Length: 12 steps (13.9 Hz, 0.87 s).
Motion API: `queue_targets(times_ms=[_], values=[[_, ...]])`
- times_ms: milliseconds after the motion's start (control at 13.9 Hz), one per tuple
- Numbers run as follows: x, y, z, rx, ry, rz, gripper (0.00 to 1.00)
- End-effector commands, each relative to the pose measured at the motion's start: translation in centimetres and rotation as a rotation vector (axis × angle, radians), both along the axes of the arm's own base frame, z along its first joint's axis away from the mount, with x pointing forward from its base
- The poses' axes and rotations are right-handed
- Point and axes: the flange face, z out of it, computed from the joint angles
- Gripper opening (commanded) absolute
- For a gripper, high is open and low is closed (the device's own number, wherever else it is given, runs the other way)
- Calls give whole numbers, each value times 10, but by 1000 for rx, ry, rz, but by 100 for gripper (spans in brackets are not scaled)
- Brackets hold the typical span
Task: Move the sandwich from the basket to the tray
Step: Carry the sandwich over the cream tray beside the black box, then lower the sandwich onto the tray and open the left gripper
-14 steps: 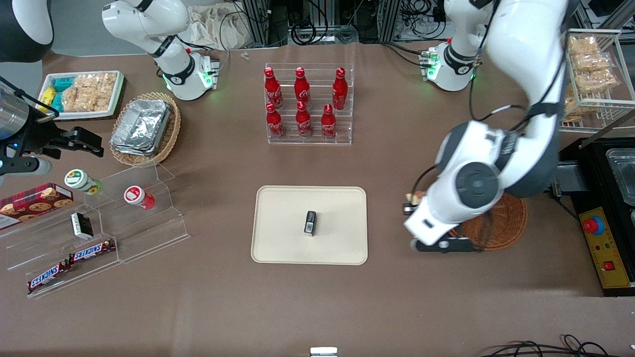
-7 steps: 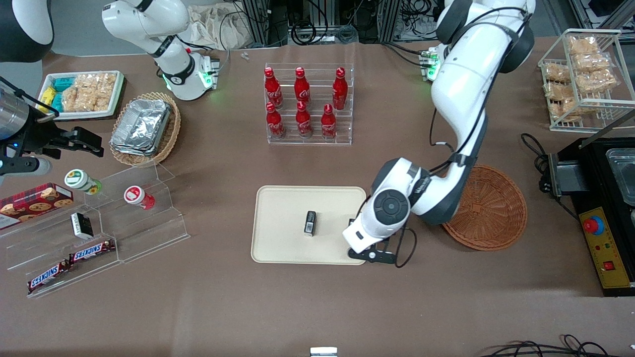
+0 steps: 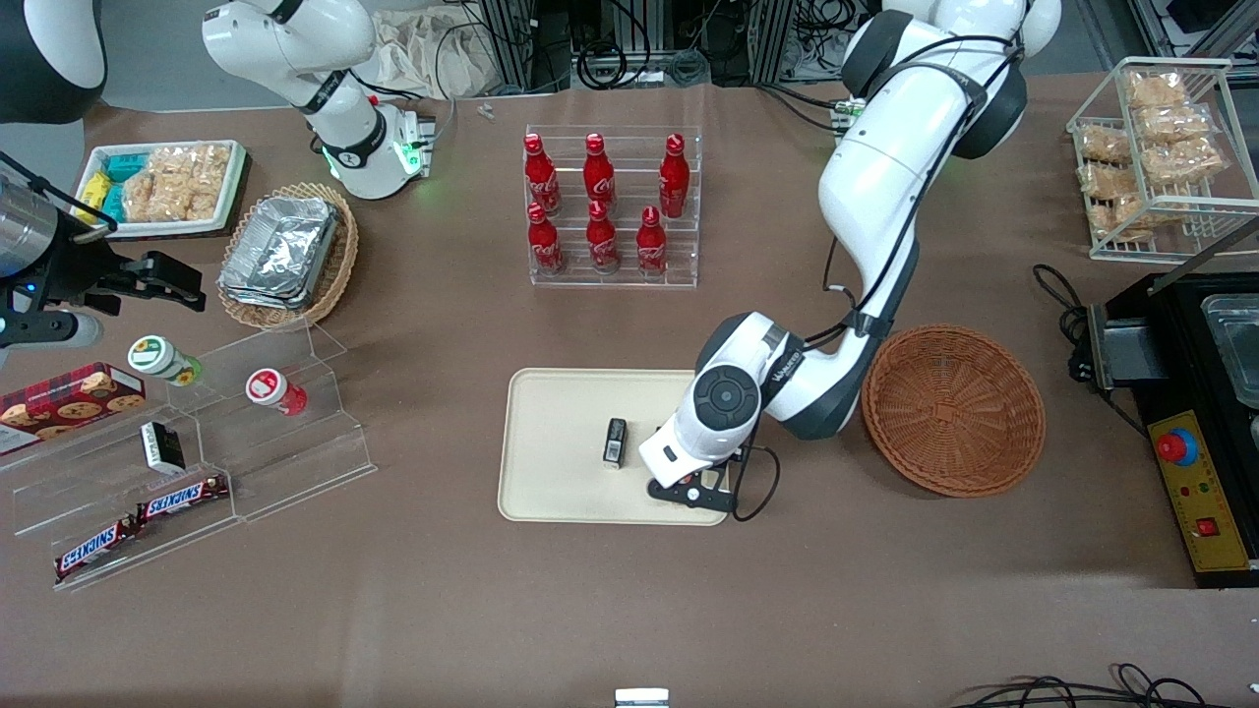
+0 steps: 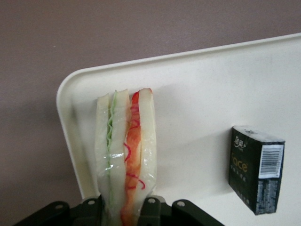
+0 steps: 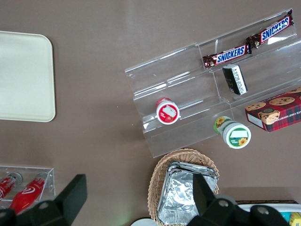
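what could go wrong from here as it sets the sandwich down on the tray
1. The gripper holds the sandwich over a corner of the tray, close to the rim; released here, it might land on the rim or tip off onto the table.
2. It is pinched at one end only and its wrap looks slick, so it could slip or topple when let go.
3. The small dark box lies on the tray nearby; shifting farther in could bump it.

cream tray (image 3: pixel 561 433), reddish-brown basket (image 3: pixel 969 433)

Tray (image 5: pixel 26 75) corner on brown table; acrylic rack w/ Snickers (image 5: pixel 247 40), red-lid jar (image 5: pixel 167 111); cookie box (image 5: pixel 276 109); foil containers (image 5: pixel 187 199) in wicker basket.
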Motion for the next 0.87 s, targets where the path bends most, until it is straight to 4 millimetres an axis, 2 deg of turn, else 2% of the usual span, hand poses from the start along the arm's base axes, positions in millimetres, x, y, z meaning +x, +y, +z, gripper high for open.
queue_targets(times_ms=[0,216,361,505,649,794], values=[[6,-3,-2,-3,-36,10,100],[11,2,7,-7,-46,23,100],[14,3,31,-18,-66,30,100],[14,11,72,-11,-68,58,100],[26,59,122,26,-57,106,100],[18,104,165,55,-60,63,100]])
